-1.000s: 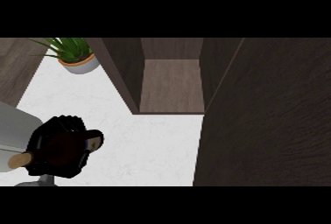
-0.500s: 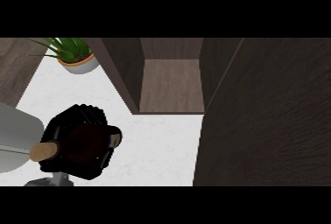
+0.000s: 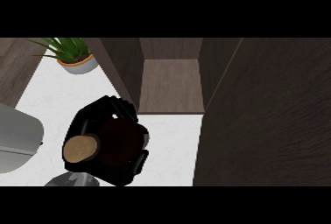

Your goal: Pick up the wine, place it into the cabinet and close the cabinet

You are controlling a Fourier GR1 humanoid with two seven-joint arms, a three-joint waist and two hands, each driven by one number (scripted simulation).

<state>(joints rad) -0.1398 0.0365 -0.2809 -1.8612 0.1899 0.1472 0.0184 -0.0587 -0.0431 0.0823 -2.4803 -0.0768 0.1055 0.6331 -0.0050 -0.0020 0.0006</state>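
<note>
On the white counter [image 3: 168,135], at the lower left of the head view, a black hand [image 3: 116,168] is wrapped round the wine bottle [image 3: 119,140]. Only one hand shows; it comes up from the lower edge at the left, so it reads as the left hand. Right hand not visible anywhere.

Fingers [image 3: 107,107] curl over the far side of the bottle, close together, with the thumb side low near the bottom edge. Bottle seen from above: dark, reddish-brown body, with a round tan cork top [image 3: 81,148] showing at its left. Bottle is tilted, cork end toward the left. I cannot tell whether its base touches the counter or is held clear of it.

Cabinet [image 3: 171,85] sits at the back centre, open, its brown inner shelf bare and visible. Bottle and hand are just in front of and to the left of the opening, not inside it. Fingertips lie near the cabinet's left wall [image 3: 119,65].

Cabinet door [image 3: 271,118], dark wood, stands swung outward along the right side, filling most of the right half of the view.

Potted plant [image 3: 72,57] at upper left on the counter, well apart from the hand. Pale grey rounded shape [image 3: 16,140] at far left edge, beside the hand; what it is cannot be made out.
</note>
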